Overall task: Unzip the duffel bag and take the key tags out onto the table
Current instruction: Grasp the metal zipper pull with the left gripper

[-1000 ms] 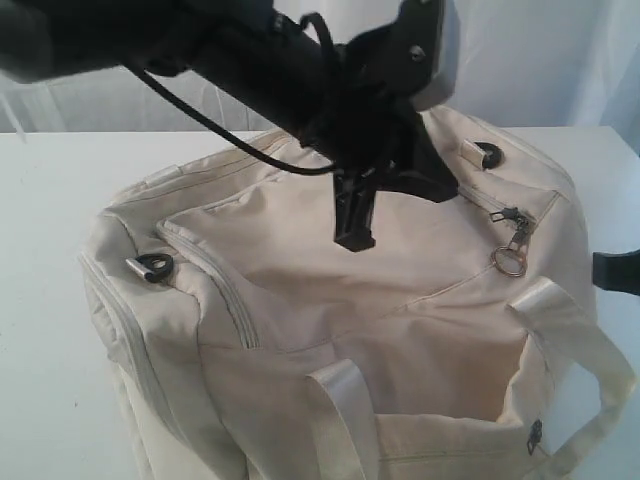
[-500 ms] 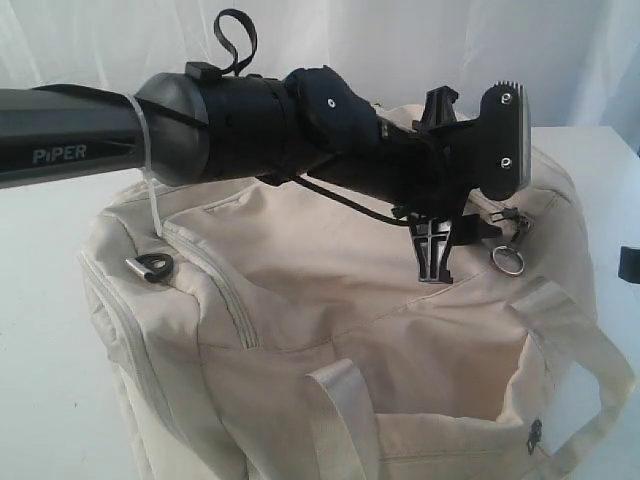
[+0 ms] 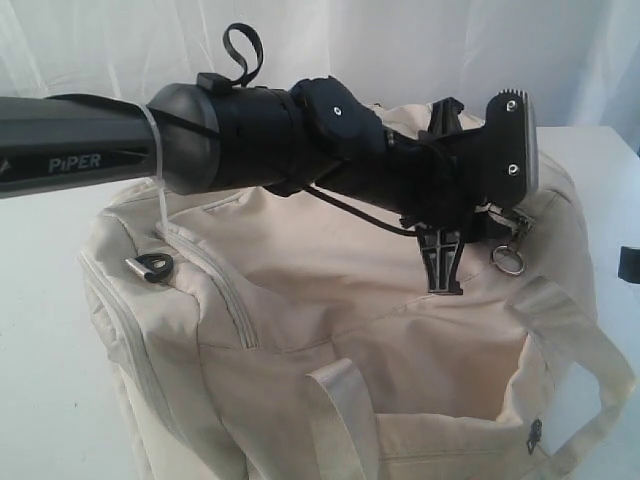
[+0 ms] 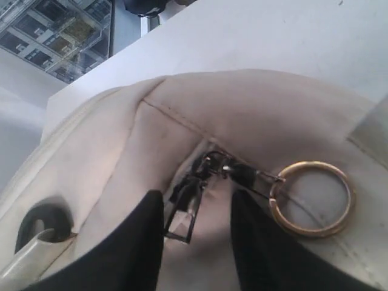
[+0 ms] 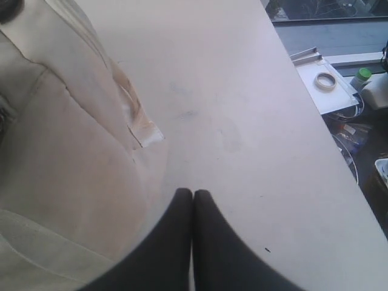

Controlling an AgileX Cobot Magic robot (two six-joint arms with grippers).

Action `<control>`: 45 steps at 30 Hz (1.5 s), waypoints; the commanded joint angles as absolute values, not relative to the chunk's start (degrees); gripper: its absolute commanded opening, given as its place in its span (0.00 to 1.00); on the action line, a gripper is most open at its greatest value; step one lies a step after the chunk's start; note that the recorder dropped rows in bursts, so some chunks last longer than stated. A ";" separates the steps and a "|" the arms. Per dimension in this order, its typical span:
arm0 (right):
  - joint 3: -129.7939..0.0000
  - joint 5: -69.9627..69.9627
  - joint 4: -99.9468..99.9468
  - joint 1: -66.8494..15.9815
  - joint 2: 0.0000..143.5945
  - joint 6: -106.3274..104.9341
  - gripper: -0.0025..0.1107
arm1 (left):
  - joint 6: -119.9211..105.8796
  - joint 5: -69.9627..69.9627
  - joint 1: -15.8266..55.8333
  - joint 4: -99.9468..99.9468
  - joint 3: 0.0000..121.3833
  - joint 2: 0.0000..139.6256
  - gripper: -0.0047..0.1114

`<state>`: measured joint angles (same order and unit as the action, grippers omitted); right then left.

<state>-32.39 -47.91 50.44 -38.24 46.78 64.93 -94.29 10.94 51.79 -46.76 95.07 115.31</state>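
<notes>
The cream duffel bag [image 3: 330,300] sits on the white table [image 3: 45,250], filling most of the exterior view. My left gripper [image 3: 446,283] points down at the bag's far right end, just left of a zipper pull's metal ring [image 3: 508,260]. In the left wrist view the left gripper [image 4: 198,203] is open, and a dark rectangular zipper pull [image 4: 183,211] hangs between its fingers [image 4: 142,242], close to one of them. The gold ring [image 4: 312,197] lies just outside the other finger. My right gripper [image 5: 193,194] is shut over bare table beside the bag's end. The key tags are hidden.
A D-ring [image 3: 150,266] sits at the bag's left corner and another zipper pull [image 3: 535,435] low on its front. Strap handles [image 3: 575,345] drape over the right side. Past the table's edge [image 5: 315,115] are a tape roll [image 5: 326,80] and a green-capped bottle [image 5: 364,74].
My left arm swung right from the middle of the bag to the zipper pull by the ring. Its jaws went from shut to open, then narrowed a little around the pull.
</notes>
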 commanded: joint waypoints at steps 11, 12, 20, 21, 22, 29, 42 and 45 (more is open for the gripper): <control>-31.96 -46.17 49.79 -38.18 46.26 64.78 0.02 | -100.88 8.94 52.06 -47.95 95.46 116.14 0.40; -31.96 -46.17 49.79 -38.18 46.26 64.78 0.02 | -100.88 8.65 52.06 -47.95 95.46 116.14 0.40; -31.96 -46.17 49.79 -38.18 46.26 64.78 0.02 | -101.03 8.51 52.41 -47.95 95.49 116.14 0.38; -31.96 -46.17 49.79 -38.18 46.26 64.78 0.02 | -101.80 8.51 52.68 -47.95 95.49 116.14 0.37; -31.96 -45.98 49.79 -38.18 46.26 64.76 0.02 | -102.42 8.51 52.92 -47.95 95.49 116.14 0.37; -31.96 -46.03 49.79 -38.18 46.26 64.54 0.02 | -104.32 7.25 53.39 -47.95 95.49 116.52 0.34; -31.86 -46.03 49.79 -38.18 46.26 64.55 0.02 | -104.32 7.25 53.39 -47.95 95.49 116.52 0.27; -31.51 -46.03 49.70 -38.18 46.26 64.55 0.02 | -104.32 7.25 53.39 -47.95 95.49 116.52 0.15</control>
